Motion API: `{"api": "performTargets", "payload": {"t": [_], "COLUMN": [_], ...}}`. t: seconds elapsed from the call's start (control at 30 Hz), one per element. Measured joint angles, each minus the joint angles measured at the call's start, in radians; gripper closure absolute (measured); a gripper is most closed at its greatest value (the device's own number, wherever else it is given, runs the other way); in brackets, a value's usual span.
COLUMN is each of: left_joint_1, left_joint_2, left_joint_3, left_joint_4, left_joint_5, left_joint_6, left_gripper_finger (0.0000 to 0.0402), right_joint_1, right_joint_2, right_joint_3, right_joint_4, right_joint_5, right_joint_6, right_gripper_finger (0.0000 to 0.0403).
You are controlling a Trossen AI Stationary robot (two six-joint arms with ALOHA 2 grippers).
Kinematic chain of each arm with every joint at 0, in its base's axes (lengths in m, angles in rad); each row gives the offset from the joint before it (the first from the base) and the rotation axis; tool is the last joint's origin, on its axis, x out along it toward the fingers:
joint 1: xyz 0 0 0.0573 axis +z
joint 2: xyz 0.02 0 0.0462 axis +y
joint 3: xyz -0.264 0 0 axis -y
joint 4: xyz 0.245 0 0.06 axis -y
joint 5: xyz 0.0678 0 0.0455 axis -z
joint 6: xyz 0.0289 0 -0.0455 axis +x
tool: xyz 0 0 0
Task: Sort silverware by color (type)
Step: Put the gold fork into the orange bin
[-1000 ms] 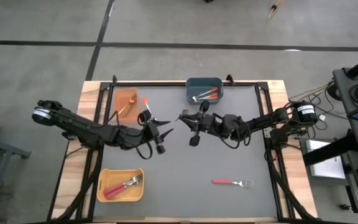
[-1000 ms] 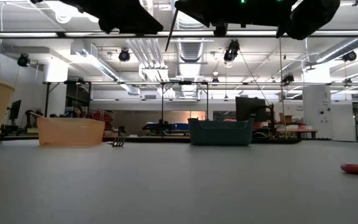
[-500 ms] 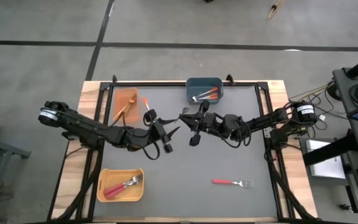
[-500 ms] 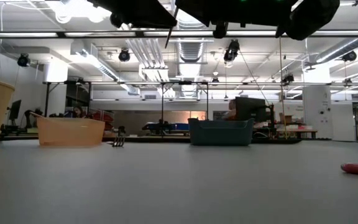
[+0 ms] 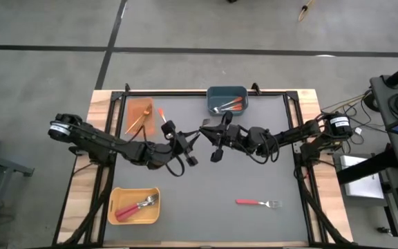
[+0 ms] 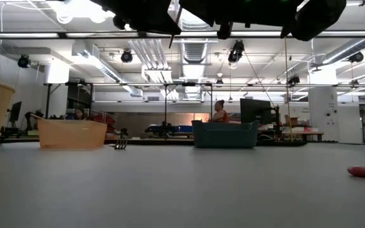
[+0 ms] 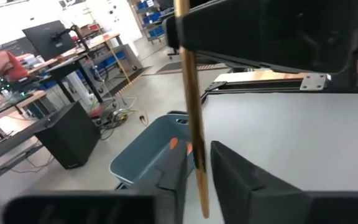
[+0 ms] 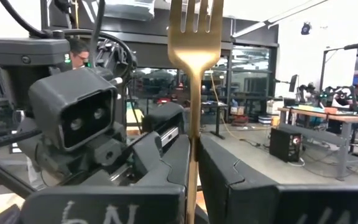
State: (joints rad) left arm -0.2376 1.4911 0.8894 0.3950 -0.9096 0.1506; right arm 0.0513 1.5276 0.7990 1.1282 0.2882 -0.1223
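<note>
Mid-table, above the mat, the right gripper (image 8: 193, 163) pinches a gold fork (image 8: 194, 68) upright, tines up. The left gripper (image 7: 197, 167) meets it there, fingers just either side of the shaft; contact can't be told. A red-handled fork (image 5: 258, 203) lies alone toward the near right corner, open mat all round it. The blue-grey bin (image 5: 227, 99) sits at the far edge, the orange bin (image 5: 138, 114) at the far left, the yellow bin (image 5: 134, 205) near left.
</note>
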Motion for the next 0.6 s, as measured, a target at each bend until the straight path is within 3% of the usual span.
{"api": "performTargets", "payload": {"t": [0.1, 0.37, 0.6], "left_joint_1": [0.0, 0.0, 0.0], "left_joint_2": [-0.002, -0.005, -0.028], "left_joint_3": [0.0, -0.001, -0.001], "left_joint_4": [0.002, 0.005, 0.007], "left_joint_5": [-0.005, 0.005, 0.116], "left_joint_6": [-0.006, -0.017, -0.027], "left_gripper_finger": [0.0389, 0.0397, 0.0399], "right_joint_1": [0.0, 0.0, 0.0], "right_joint_2": [0.0, -0.001, -0.012], "right_joint_3": [0.0, 0.0, 0.0], "right_joint_4": [-0.001, -0.019, -0.068], "right_joint_5": [0.0, 0.0, -0.019], "right_joint_6": [-0.001, -0.008, -0.006], "right_gripper_finger": [0.039, 0.0384, 0.0316]}}
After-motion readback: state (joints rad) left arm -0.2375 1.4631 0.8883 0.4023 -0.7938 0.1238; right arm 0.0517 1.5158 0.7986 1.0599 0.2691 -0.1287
